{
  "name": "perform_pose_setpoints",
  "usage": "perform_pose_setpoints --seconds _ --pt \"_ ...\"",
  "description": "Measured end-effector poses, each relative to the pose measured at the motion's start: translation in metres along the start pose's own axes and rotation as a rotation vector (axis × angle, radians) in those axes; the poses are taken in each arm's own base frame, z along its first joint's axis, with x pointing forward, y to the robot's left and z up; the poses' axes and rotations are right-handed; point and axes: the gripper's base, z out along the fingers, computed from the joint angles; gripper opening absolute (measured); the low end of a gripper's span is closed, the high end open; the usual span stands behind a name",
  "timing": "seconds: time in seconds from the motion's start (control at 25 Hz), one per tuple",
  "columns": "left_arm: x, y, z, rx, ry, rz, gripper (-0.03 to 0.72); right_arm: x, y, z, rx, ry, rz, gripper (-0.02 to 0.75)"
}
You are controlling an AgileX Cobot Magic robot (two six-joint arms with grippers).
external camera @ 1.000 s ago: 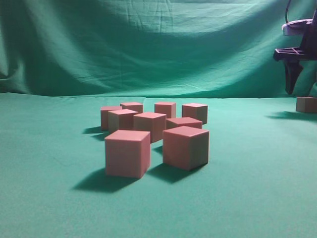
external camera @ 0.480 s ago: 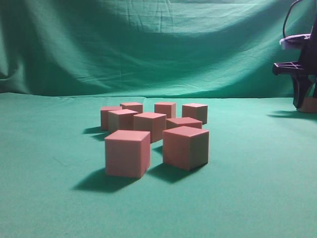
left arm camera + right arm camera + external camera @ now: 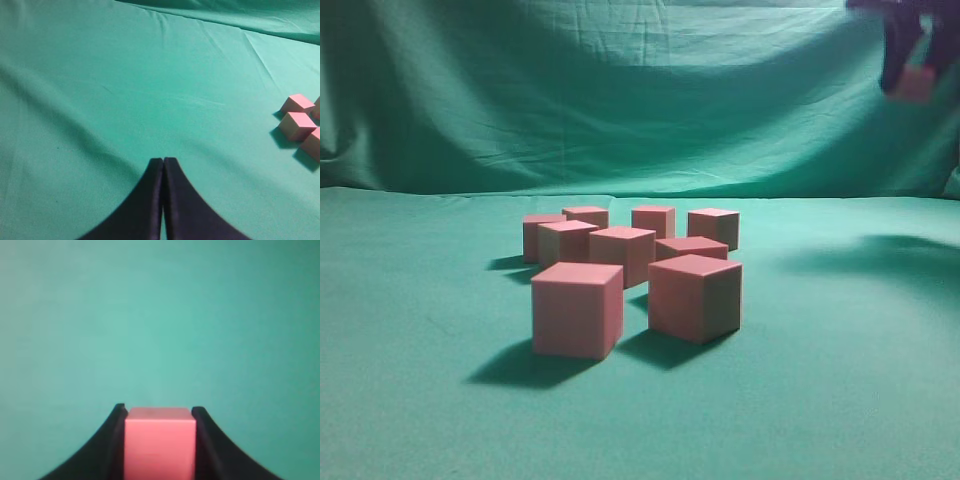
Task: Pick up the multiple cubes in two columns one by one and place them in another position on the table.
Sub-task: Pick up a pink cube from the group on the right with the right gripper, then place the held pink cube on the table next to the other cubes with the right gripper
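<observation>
In the exterior view we see nine cubes (image 3: pixel 632 262) clustered in two rough columns on the table (image 3: pixel 420 400), the two nearest ones largest in frame. At the top right corner the right gripper (image 3: pixel 910 75), blurred, hangs high above the cloth with one more cube (image 3: pixel 916 85) between its jaws.

In the left wrist view we see the left gripper (image 3: pixel 163 161) with its jaws pressed together, holding nothing, over bare cloth; four cubes sit at the right edge.

In the right wrist view the black jaws of the right gripper clamp both sides of the held cube, well above the table.
</observation>
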Motion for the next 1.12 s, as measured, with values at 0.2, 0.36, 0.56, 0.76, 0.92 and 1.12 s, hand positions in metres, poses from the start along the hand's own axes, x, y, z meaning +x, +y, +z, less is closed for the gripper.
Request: perform_pose_setpoints --seconds 0.2,0.36,0.56,0.76,0.92,1.12 --pt "0.000 0.000 0.000 0.000 0.000 0.000 0.000 0.004 0.041 -0.077 -0.052 -0.053 -0.085 0.255" --pt "0.000 0.000 0.000 0.000 0.000 0.000 0.000 0.030 0.095 -0.152 -0.142 -0.063 -0.222 0.255" --pt "0.000 0.000 0.000 0.000 0.000 0.000 0.000 0.076 0.149 -0.171 -0.232 0.014 -0.329 0.255" --pt "0.000 0.000 0.000 0.000 0.000 0.000 0.000 0.148 0.205 -0.146 -0.311 0.130 -0.501 0.255" --pt "0.000 0.000 0.000 0.000 0.000 0.000 0.000 0.196 0.249 -0.134 -0.384 0.152 -0.657 0.255" --pt "0.000 0.000 0.000 0.000 0.000 0.000 0.000 0.232 0.293 -0.110 -0.424 0.178 -0.754 0.255"
